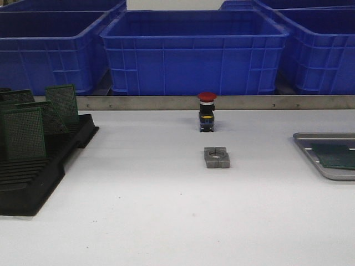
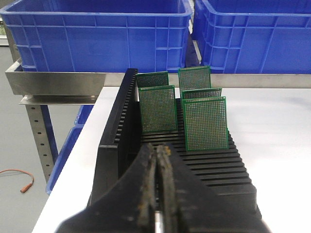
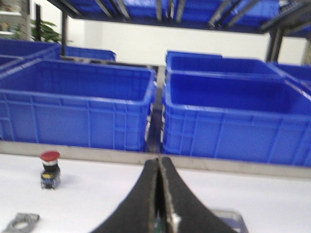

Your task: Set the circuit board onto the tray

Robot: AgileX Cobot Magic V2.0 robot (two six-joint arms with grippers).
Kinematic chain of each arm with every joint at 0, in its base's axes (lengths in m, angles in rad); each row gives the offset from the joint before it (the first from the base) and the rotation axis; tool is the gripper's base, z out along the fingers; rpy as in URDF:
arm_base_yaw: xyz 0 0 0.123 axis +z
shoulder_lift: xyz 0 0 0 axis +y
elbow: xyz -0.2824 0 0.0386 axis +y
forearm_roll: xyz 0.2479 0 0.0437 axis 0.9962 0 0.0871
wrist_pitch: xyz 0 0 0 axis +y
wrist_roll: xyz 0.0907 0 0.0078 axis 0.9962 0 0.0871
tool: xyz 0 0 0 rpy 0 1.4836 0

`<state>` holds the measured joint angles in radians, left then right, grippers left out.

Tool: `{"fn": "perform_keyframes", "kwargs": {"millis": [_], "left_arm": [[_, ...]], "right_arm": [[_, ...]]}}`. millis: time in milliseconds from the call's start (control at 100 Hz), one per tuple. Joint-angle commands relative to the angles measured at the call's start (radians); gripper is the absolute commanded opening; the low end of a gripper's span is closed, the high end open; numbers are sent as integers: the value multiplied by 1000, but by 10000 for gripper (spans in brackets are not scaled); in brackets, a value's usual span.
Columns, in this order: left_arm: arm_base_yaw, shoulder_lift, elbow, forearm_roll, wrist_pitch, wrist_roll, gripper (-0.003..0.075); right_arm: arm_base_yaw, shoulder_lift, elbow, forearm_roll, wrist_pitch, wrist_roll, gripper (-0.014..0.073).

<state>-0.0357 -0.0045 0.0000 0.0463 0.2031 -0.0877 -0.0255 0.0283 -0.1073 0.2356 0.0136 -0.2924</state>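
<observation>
Circuit board [image 1: 336, 156] on tray [image 1: 304, 141], white table [image 1: 144, 221], blue bins [image 1: 194, 52] behind; both arms' jaws pressed together.

Front view: tray [image 1: 304, 139] ran off the right edge, the green board [image 1: 335, 157] on it cut short too. Black rack [image 1: 33, 177] was clipped at left. Right wrist view: fingers [image 3: 141, 204] hid most of the tray [image 3: 232, 216]; background blurred.

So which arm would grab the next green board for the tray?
Probably the left. Its closed gripper points at the black rack holding upright green boards. The right gripper, also closed, is by the tray, far from them.
</observation>
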Motion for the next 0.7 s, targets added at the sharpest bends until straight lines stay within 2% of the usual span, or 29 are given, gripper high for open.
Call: {"fn": "perform_keyframes", "kwargs": {"millis": [0, 70, 120, 310, 400, 550, 690], "left_arm": [[-8, -32, 49, -9, -84, -10, -20], [-8, -32, 49, -9, -84, -10, -20], [-8, -32, 49, -9, -84, -10, -20], [-8, -32, 49, -9, -84, -10, -20], [-8, -32, 49, -9, -84, -10, -20], [-8, -32, 49, -9, -84, -10, -20], [-8, -32, 49, -9, -84, -10, -20]], "right_arm": [[-21, 9, 54, -308, -143, 329, -113], [-40, -14, 131, -371, -218, 413, -113], [-49, -60, 122, -393, -126, 423, -113], [-50, -66, 125, -393, -72, 421, -113], [-50, -66, 125, -384, -63, 390, -113], [-49, -66, 125, -259, -63, 256, -113], [-49, -65, 123, -255, -62, 254, -113]]}}
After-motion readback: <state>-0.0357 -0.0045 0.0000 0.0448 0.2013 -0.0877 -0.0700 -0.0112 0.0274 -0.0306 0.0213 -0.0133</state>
